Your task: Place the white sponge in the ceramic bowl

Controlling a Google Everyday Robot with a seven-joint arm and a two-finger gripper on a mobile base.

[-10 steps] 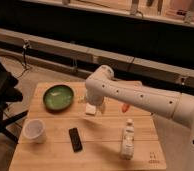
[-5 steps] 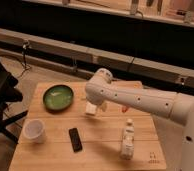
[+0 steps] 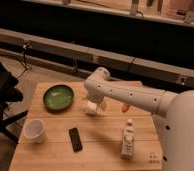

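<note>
The ceramic bowl [image 3: 58, 96], a shallow green dish with a darker rim, sits on the far left part of the wooden table [image 3: 105, 145]. My white arm reaches in from the right and bends down to the table. My gripper [image 3: 94, 103] is at its lower end, right of the bowl, mostly hidden under the forearm. A small whitish block, the white sponge [image 3: 91, 108], shows right at the gripper's tip, at or just above the table top. A short gap of bare wood lies between the sponge and the bowl.
A white cup [image 3: 34, 130] stands at the front left. A black remote [image 3: 76, 139] lies near the front middle. A tall white bottle [image 3: 127, 140] stands at the front right. A small orange thing [image 3: 125, 106] lies behind my arm. A black chair [image 3: 0, 95] stands left of the table.
My arm's elbow has shifted slightly left and down. The gripper and the whitish block stay at about the same spot beside the bowl.
</note>
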